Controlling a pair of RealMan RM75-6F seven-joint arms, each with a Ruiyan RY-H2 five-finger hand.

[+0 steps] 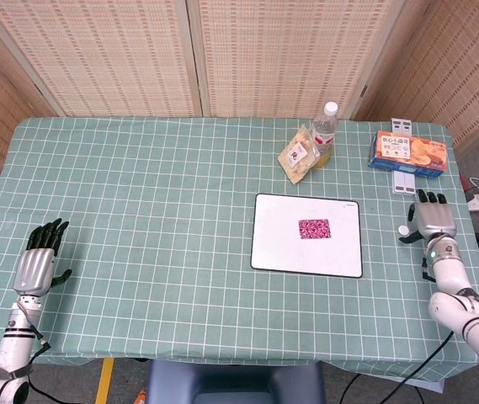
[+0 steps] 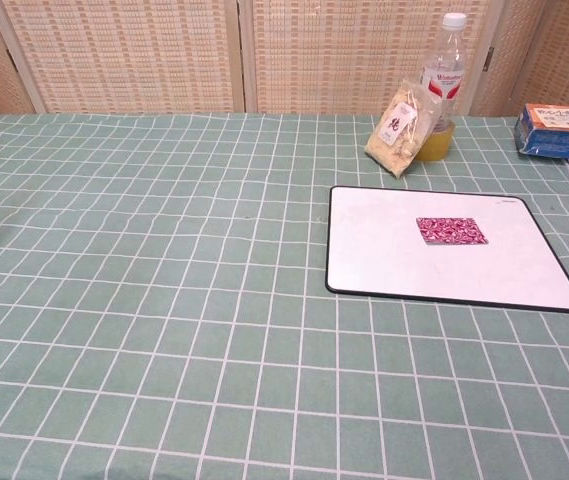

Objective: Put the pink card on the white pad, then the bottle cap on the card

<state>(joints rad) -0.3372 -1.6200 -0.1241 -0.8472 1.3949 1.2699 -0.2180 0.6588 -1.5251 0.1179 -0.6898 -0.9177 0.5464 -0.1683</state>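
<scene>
The pink patterned card [image 1: 313, 228] [image 2: 451, 230] lies flat in the middle of the white pad [image 1: 281, 248] [image 2: 384, 260]. A small white bottle cap [image 1: 402, 228] sits on the cloth to the right of the pad. My right hand [image 1: 433, 220] is just right of the cap, fingers stretched out and holding nothing, with its thumb close to the cap. I cannot tell whether the thumb touches it. My left hand [image 1: 39, 261] rests open near the table's front left edge. The chest view shows neither hand nor the cap.
A clear bottle [image 1: 327, 130] [image 2: 444, 85] with a roll of yellow tape at its base and a snack bag [image 1: 299, 155] [image 2: 399, 120] stand behind the pad. An orange cracker box [image 1: 408, 152] [image 2: 562, 128] lies at the back right, with a white strip [image 1: 404, 181] in front of it. The table's right edge is close to my right hand.
</scene>
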